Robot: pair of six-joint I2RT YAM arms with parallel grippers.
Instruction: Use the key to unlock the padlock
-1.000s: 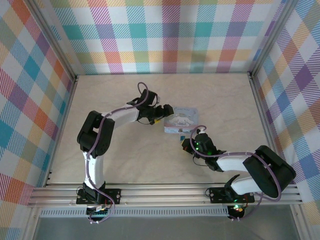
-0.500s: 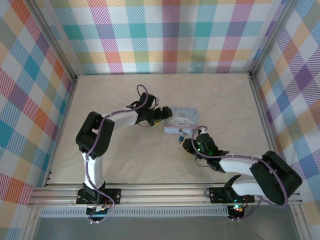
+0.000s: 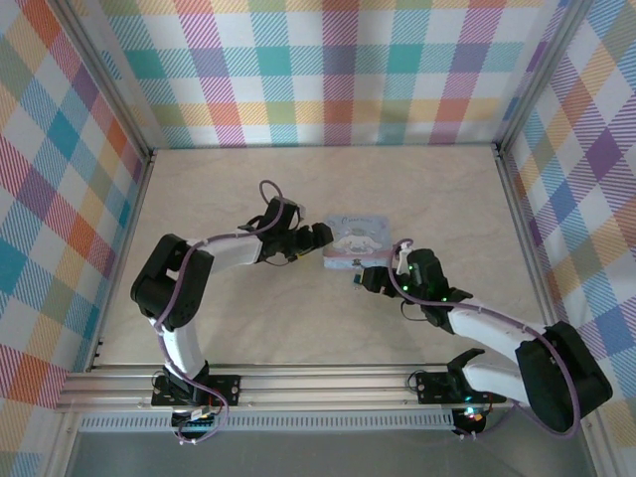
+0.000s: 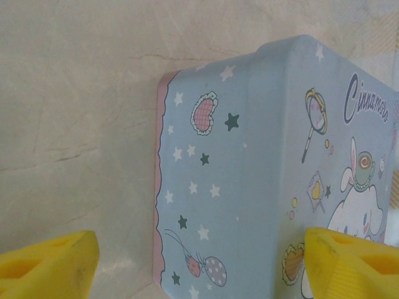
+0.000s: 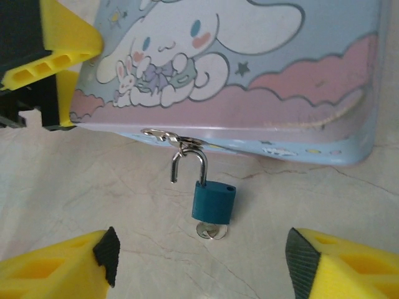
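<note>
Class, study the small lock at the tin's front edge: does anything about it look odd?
Yes. The padlock is hooked on the latch of the tin with its shackle open: one leg ends free, outside the blue body. The key sits in its underside.

You get only the round head of the key under the padlock; its blade is buried in the lock body. The tin runs off the top edge of the right wrist view. In the left wrist view its right and lower parts are cut away, taking much of the cartoon character with them. The right hand shows just its fingertips at the bottom corners, and the left hand is cut off the same way. From overhead, padlock and key are specks too small for you to tell apart.
</note>
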